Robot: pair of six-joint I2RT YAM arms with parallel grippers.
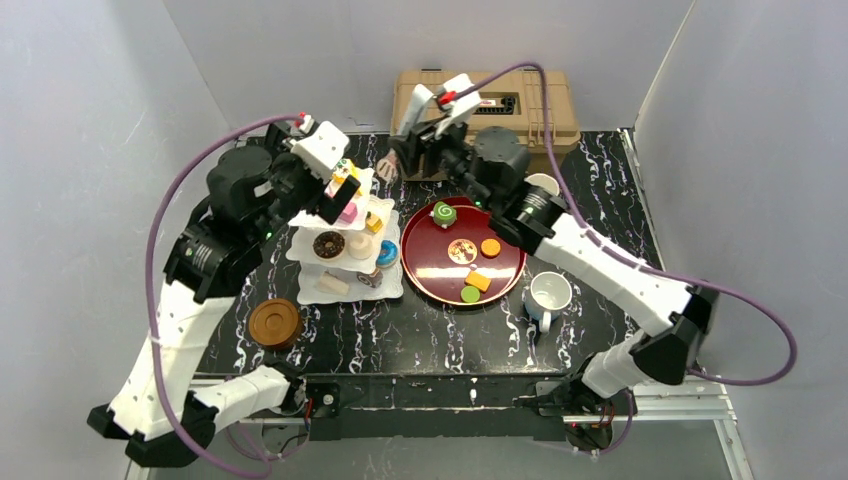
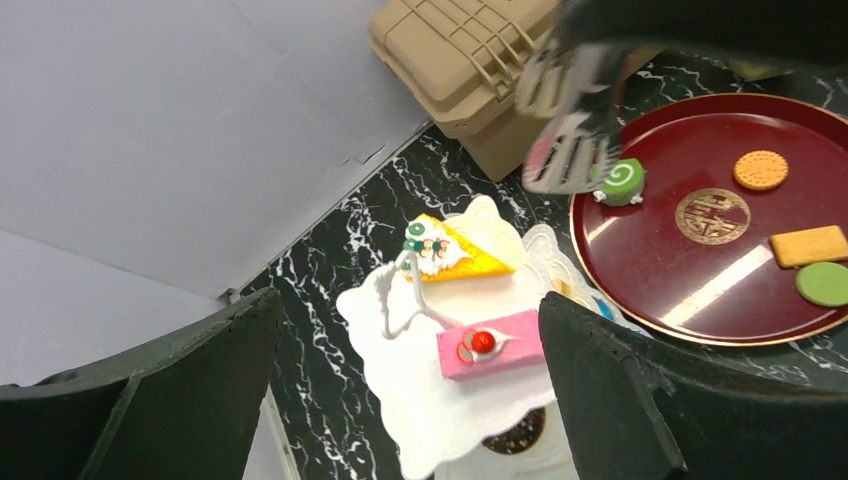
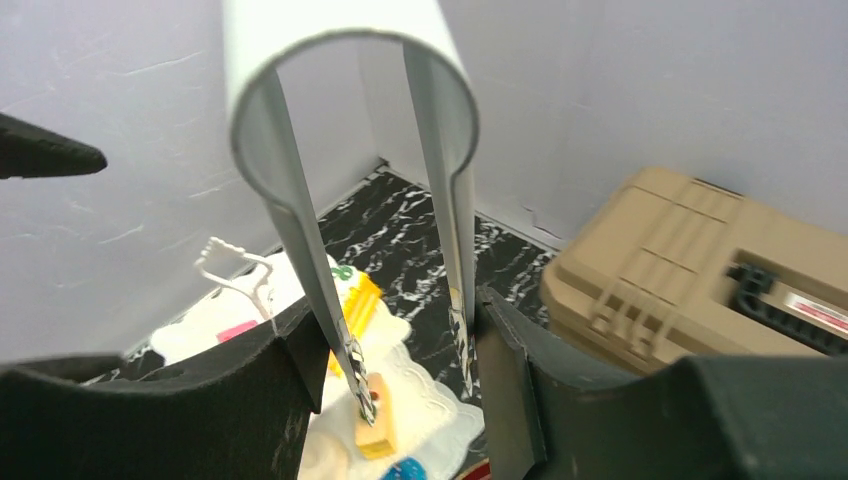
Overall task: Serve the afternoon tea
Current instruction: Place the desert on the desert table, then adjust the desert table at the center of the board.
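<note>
Pink cake (image 2: pixel 490 345) lies on the stand's (image 2: pixel 400 375) top tier, directly beneath the widely spread left gripper (image 2: pixel 410 305); a yellow wedge (image 2: pixel 455 258) sits just beyond. Farther off, the right gripper (image 3: pixel 400 335) pinches tongs (image 3: pixel 300 250), their tips above the counter between stand and case.

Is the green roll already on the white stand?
No: the green roll lies on the dark red tray, apart from the white stand.

Stand (image 1: pixel 312 293) left of tray (image 1: pixel 430 265); case (image 1: pixel 525 85) behind; mug (image 1: pixel 550 293) right of tray.
</note>
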